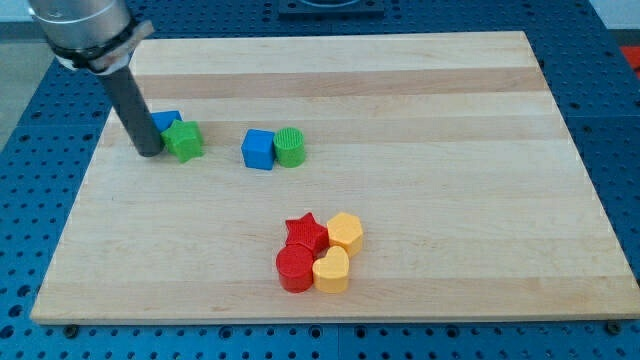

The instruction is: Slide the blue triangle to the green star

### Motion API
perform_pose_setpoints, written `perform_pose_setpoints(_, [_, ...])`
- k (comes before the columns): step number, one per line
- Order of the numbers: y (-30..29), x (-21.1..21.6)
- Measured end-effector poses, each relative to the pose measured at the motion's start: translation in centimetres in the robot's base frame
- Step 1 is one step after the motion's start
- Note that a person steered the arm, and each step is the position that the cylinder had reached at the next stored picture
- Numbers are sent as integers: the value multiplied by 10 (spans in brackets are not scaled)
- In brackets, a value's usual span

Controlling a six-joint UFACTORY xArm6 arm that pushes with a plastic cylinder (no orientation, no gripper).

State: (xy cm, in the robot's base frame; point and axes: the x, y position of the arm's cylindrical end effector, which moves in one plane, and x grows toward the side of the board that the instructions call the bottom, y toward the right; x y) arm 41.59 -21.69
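Where its shape hides, blue triangle (166, 122) touches green star (185, 141).

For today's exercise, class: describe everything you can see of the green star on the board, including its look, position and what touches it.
The green star is a small, chunky block of ribbed, plastic-looking material, lying flat with its star face up near the wooden board's upper left in the view. The blue triangle sits right behind it towards the view's top left, apparently touching it and partly hidden by the rod. My tip rests on the board just at the star's left side, close against it. The blue cube lies apart to the view's right.
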Motion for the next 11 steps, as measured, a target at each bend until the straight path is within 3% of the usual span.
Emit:
perform_pose_setpoints(3, [64,-9])
perform_pose_setpoints(4, [51,-9])
perform_pose_setpoints(6, [-35,-4])
perform_pose_setpoints(8, [-50,-29])
perform_pose_setpoints(11, [44,-38])
